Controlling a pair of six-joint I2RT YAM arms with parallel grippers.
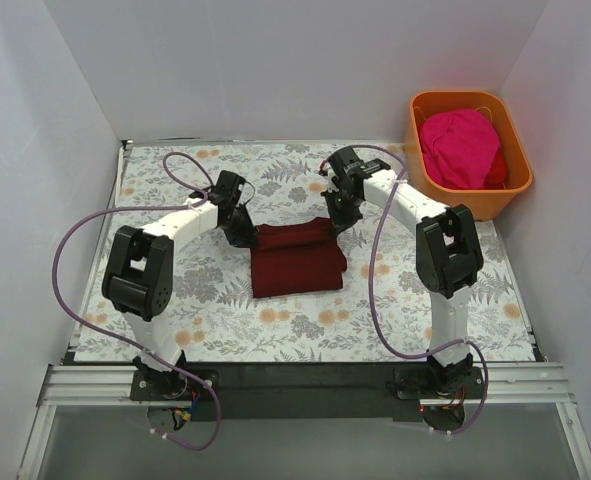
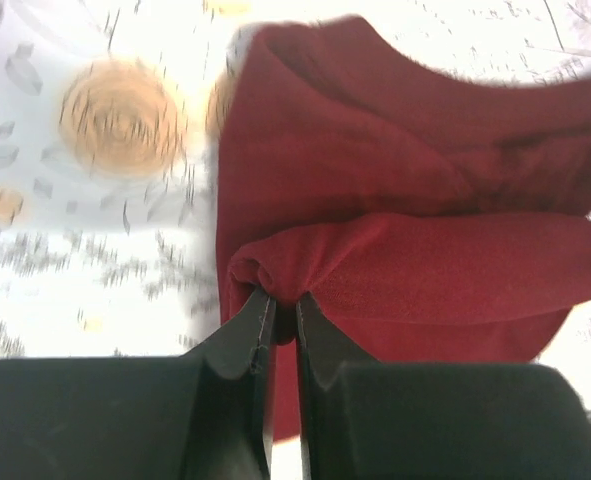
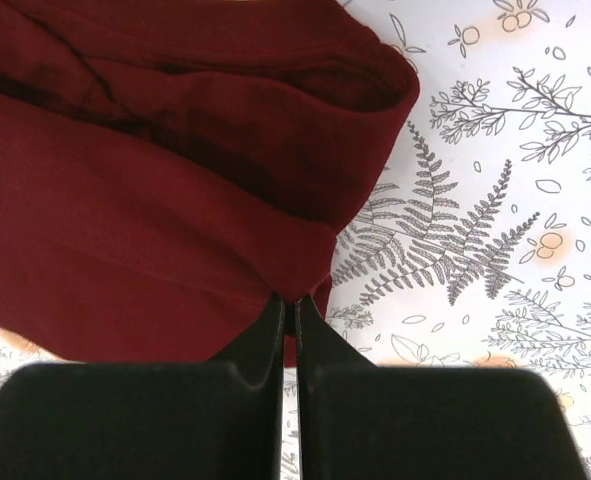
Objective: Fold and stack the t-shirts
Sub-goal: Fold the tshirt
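The dark maroon t-shirt (image 1: 297, 260) lies partly folded on the floral table cover, its far edge lifted into a fold. My left gripper (image 1: 243, 232) is shut on the shirt's far left corner, which is pinched between the fingers in the left wrist view (image 2: 283, 305). My right gripper (image 1: 341, 220) is shut on the far right corner, seen in the right wrist view (image 3: 295, 300). The maroon cloth fills much of both wrist views (image 2: 405, 200) (image 3: 155, 170). The magenta-pink t-shirt (image 1: 459, 148) lies bundled in the orange tub (image 1: 515, 180) at the back right.
The floral table cover (image 1: 175, 330) spreads under everything. White walls close in the back and both sides. Purple cables loop from both arms over the table. A black rail runs along the near edge.
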